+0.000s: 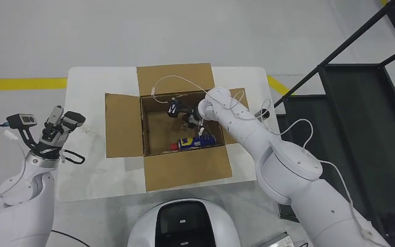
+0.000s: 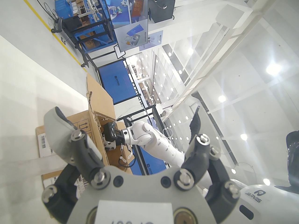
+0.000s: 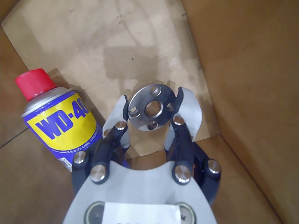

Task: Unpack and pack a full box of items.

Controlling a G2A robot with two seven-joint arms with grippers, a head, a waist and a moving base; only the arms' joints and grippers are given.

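Note:
An open cardboard box (image 1: 126, 126) stands on the white table (image 1: 92, 86), flaps folded out. Inside it my right gripper (image 3: 151, 99) is shut on a round metal flange (image 3: 151, 107) with a centre hole and several smaller holes, held above the box floor (image 3: 112, 24). From above, the right gripper (image 1: 185, 115) sits in the far part of the box. A blue and yellow spray can (image 3: 58, 120) with a red cap lies on the floor beside it, also seen from above as the spray can (image 1: 196, 143). My left gripper (image 1: 62, 123) is open, left of the box, off the table's edge.
The box's outer wall (image 2: 79, 129) and torn flap show in the left wrist view, with the right arm (image 2: 158, 145) leaning into it. A black metal frame (image 1: 345, 55) stands right of the table. A yellow floor line (image 1: 31, 83) runs at the left.

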